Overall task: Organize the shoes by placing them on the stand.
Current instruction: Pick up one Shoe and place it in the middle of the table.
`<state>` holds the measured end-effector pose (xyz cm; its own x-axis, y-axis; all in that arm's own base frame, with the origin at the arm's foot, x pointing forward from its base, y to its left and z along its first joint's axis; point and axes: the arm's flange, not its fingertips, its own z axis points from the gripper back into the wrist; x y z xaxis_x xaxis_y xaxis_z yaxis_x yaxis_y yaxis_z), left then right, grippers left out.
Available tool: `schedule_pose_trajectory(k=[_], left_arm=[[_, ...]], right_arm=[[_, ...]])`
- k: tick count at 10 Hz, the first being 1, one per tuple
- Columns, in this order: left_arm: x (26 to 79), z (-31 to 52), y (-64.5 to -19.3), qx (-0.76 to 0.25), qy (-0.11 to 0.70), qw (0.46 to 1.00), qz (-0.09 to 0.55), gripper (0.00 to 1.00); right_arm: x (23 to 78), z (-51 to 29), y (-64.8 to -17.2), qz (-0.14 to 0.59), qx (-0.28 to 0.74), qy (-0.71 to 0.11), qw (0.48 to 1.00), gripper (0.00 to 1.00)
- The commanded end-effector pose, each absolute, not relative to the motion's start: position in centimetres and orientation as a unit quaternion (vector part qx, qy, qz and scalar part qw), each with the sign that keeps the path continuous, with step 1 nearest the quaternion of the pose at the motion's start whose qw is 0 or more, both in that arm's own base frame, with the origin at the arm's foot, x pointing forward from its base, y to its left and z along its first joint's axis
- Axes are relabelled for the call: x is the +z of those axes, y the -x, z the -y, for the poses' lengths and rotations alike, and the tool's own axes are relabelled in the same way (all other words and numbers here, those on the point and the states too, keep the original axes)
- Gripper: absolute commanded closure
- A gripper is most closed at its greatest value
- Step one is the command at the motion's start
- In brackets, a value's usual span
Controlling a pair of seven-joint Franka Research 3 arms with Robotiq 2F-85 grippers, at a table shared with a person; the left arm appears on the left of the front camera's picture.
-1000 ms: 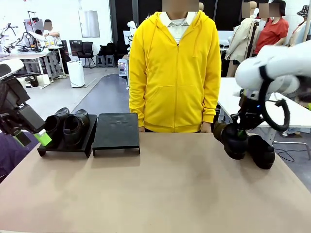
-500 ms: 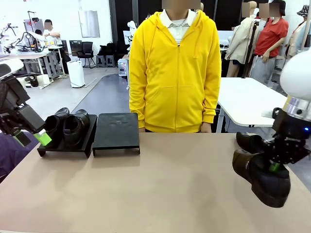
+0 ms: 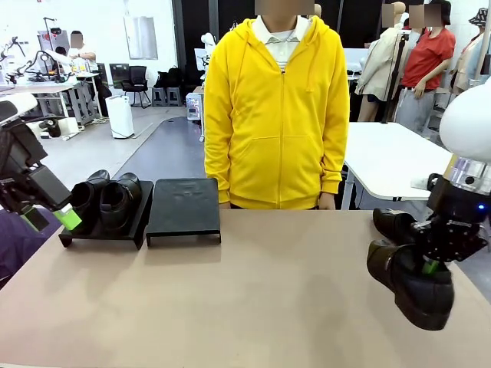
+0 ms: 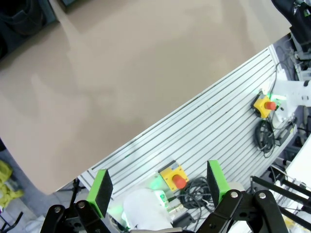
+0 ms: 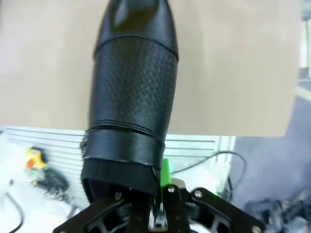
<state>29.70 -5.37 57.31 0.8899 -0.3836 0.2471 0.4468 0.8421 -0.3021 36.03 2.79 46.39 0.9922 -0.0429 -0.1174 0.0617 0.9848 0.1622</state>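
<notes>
The right fingers (image 3: 430, 267) are clamped on a shoe (image 3: 410, 290), held up and tilted at the right side of the bench (image 3: 268, 291). A second shoe (image 3: 393, 224) lies just behind it. Two shoes (image 3: 111, 203) sit on the stand (image 3: 182, 207) at the left. The left fingers (image 4: 102, 187) are apart, near the stand.

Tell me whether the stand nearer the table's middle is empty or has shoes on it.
Empty. The middle stand has a bare top; the left stand holds two shoes.
</notes>
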Motion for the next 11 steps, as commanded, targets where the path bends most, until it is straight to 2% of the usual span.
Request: schedule_pose_trajectory(k=[1,3,5,8,11], left_arm=[[57.3,5.2,-29.7,-0.224,0.188,0.952,0.091,0.00],[57.3,5.2,-29.7,-0.224,0.188,0.952,0.091,0.00],[57.3,5.2,-29.7,-0.224,0.188,0.952,0.091,0.00],[57.3,5.2,-29.7,-0.224,0.188,0.952,0.091,0.00],[57.3,5.2,-29.7,-0.224,0.188,0.952,0.091,0.00]], right_arm=[[45.0,-12.2,-37.0,-0.044,0.022,-0.094,0.994,1.00],[41.7,-22.1,-37.4,-0.052,0.059,-0.066,0.995,1.00],[39.1,-29.0,-38.2,0.008,0.017,-0.085,0.996,1.00],[36.3,-34.1,-39.5,0.039,-0.005,-0.084,0.996,1.00],[34.6,-35.6,-40.5,0.014,-0.007,-0.070,0.997,1.00]])
